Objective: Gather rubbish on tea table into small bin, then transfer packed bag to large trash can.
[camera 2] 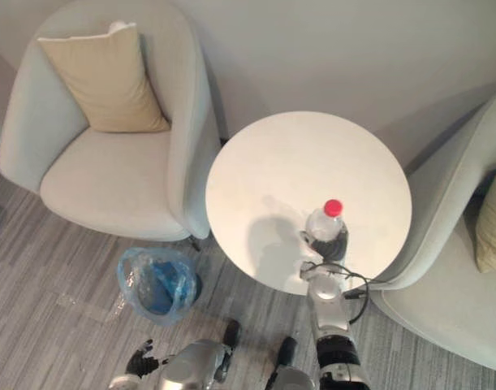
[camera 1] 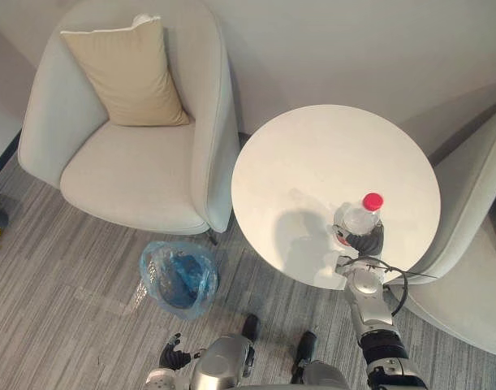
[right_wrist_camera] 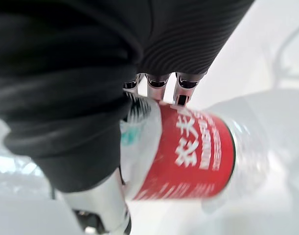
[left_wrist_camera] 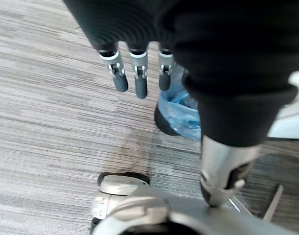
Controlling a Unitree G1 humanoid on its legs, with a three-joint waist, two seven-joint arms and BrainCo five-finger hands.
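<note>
A clear plastic bottle (camera 1: 360,218) with a red cap and red label (right_wrist_camera: 195,152) stands on the round white tea table (camera 1: 312,162), near its front right edge. My right hand (camera 1: 366,243) is wrapped around the bottle's middle, fingers and thumb curled on it. A small bin lined with a blue bag (camera 1: 178,276) sits on the carpet left of the table, in front of the armchair. My left hand (camera 1: 174,355) hangs low by my side, its fingers (left_wrist_camera: 139,76) straight, holding nothing.
A pale grey armchair (camera 1: 134,162) with a beige cushion (camera 1: 130,73) stands left of the table. A second pale chair (camera 1: 475,244) crowds the table's right side. Grey striped carpet lies around the bin (left_wrist_camera: 181,115).
</note>
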